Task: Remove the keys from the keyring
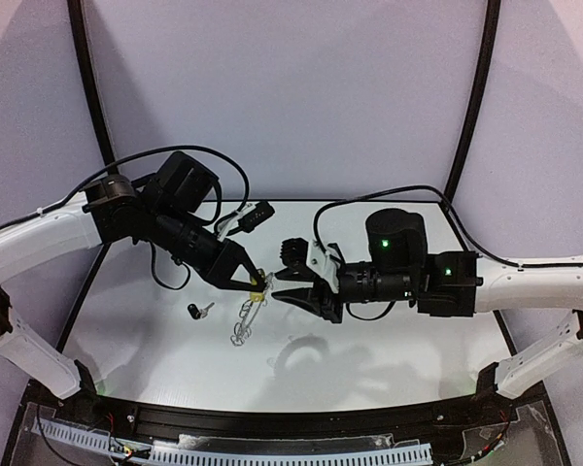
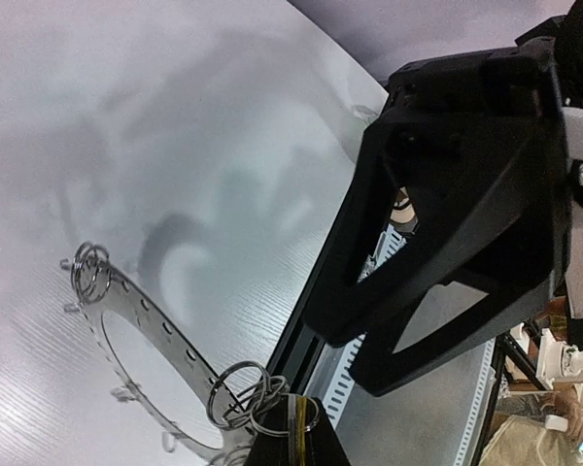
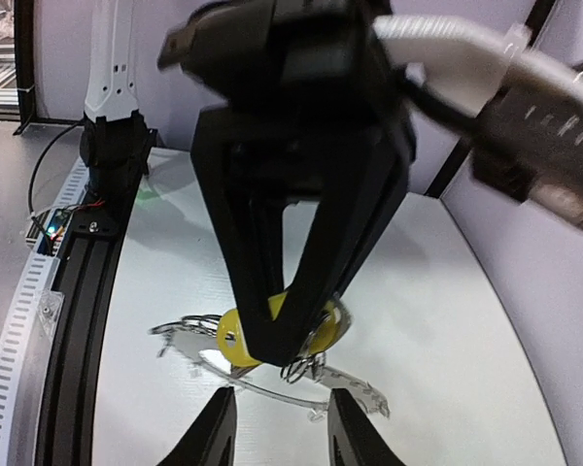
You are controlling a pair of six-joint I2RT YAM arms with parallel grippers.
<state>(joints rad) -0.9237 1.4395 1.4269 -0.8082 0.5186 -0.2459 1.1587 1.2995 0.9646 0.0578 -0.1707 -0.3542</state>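
My left gripper (image 1: 257,282) is shut on the yellow-headed key (image 1: 260,287), held just above the table. In the right wrist view its black fingers (image 3: 301,243) pinch the yellow key (image 3: 235,336). The grey keyring (image 1: 244,321) hangs from that key by thin wire loops, tilted, with its lower end near the table. It also shows in the left wrist view (image 2: 141,316) and the right wrist view (image 3: 355,390). My right gripper (image 1: 283,289) is open and empty, its fingertips (image 3: 214,432) just short of the ring. The black-headed key (image 1: 198,311) lies loose on the table, left of the ring.
The white table (image 1: 398,340) ends in a black rail (image 1: 301,419) at the near edge. A black cable (image 1: 223,209) loops behind the left arm. The two grippers' tips are close together over the table's middle.
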